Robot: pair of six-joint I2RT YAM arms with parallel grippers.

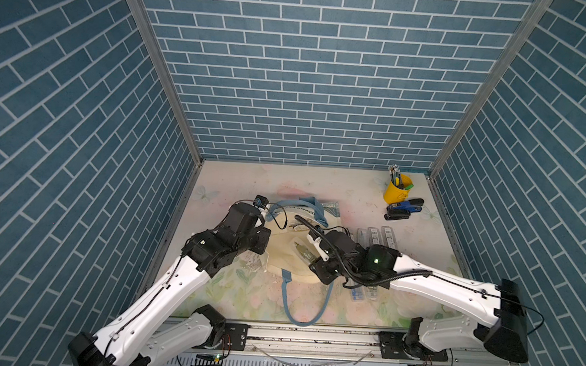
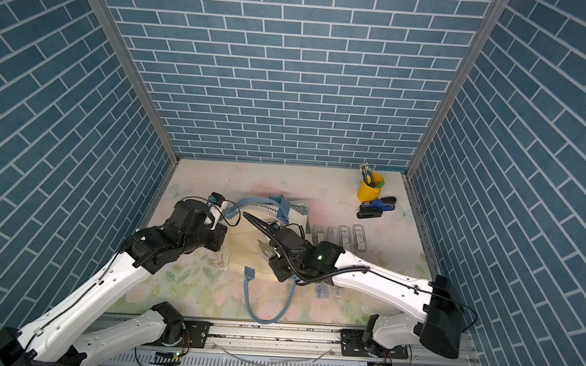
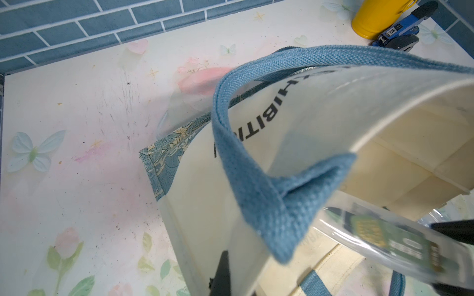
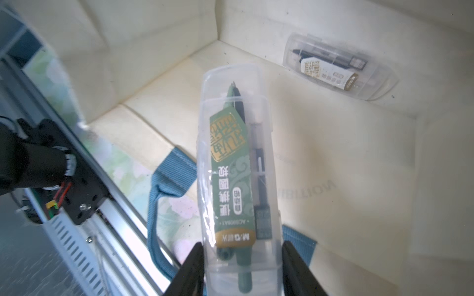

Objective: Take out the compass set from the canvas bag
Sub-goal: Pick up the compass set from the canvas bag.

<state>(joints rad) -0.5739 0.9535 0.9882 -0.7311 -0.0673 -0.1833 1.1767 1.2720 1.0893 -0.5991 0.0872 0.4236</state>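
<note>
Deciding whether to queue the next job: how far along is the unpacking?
Done: several compass cases lie beside the canvas bag. In hand: left gripper pinches the bag's rim open; right gripper holds a green-label case, not yet clear of the bag. Left: a white-label case lies inside.

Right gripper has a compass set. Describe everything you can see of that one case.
The compass set is a clear oblong plastic case with rounded ends, holding a green compass and a green card printed in gold. It looks closed and intact. The right gripper clamps it across one end, and it juts out lengthwise over the open interior of the canvas bag. Nothing else visibly touches it.
</note>
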